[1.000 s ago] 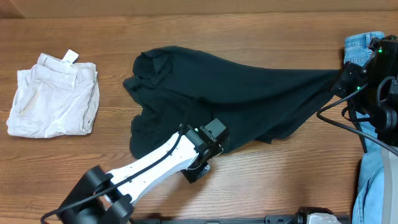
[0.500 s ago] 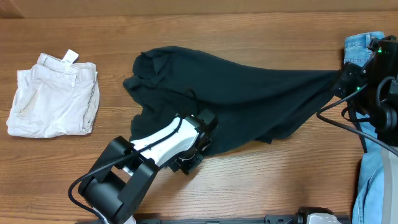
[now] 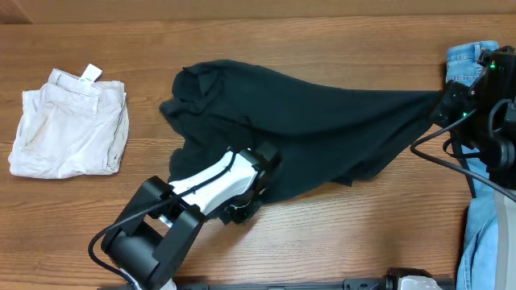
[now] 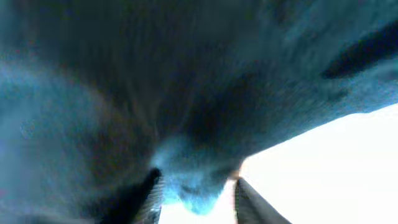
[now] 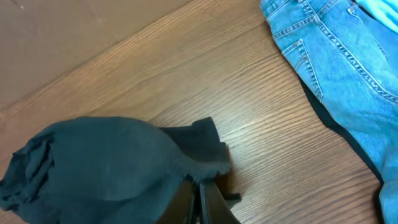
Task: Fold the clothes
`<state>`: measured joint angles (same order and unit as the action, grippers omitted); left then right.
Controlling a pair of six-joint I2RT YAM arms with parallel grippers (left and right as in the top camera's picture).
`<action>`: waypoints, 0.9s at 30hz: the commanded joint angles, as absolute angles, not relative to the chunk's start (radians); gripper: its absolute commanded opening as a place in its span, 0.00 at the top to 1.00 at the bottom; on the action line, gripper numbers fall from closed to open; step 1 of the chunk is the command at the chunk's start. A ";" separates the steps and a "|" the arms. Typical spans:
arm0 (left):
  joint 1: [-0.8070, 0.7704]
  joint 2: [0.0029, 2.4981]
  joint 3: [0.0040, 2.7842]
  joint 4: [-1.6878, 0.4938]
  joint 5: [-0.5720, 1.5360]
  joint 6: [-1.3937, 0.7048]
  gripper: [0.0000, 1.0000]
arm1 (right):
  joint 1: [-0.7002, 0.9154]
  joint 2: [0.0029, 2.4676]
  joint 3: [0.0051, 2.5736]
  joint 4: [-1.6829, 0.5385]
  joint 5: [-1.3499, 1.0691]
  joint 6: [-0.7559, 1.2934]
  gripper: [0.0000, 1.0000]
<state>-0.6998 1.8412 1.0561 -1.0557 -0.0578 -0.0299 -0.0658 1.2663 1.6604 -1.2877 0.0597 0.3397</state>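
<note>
Beige shorts [image 3: 68, 122]: folded, far left of the tabletop [image 3: 322, 234], not in play.
Dark T-shirt [image 3: 298, 121]: mid-tabletop, rumpled, stretched out toward the right edge.
Left pincer [image 3: 242, 211]: at the shirt's near hem; a fold of cloth sits between the jaws, which stand partly apart; a firm grip cannot be confirmed.
Right pincer [image 5: 198, 190]: clamped on the shirt's right corner.
Jeans [image 5: 336, 68]: far right.
Step in hand: securing two corners for spreading.
Next move: requires the left jaws closing fully, then even tension.
</note>
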 commanded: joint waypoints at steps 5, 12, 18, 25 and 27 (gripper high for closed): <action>-0.742 1.810 1.097 -1.077 -0.052 -0.075 0.43 | -0.075 1.259 1.684 -1.285 0.078 0.345 0.96; -0.754 1.811 1.076 -1.058 -0.022 -0.079 0.64 | -0.075 1.259 1.684 -1.285 0.078 0.345 0.96; -0.755 1.811 1.059 -1.049 -0.027 -0.065 0.59 | -0.075 1.259 1.684 -1.285 0.078 0.345 0.96; -0.709 1.811 0.997 -0.948 -0.082 -0.075 0.46 | -0.075 1.259 1.684 -1.286 0.077 0.345 0.96; -0.685 1.811 0.984 -0.925 -0.073 -0.074 0.48 | -0.075 1.259 1.684 -1.286 0.077 0.345 0.96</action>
<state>-0.7280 1.8168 1.0203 -0.9695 -0.0410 -0.0719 -0.0658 1.2663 1.6604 -1.2884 0.0601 0.3397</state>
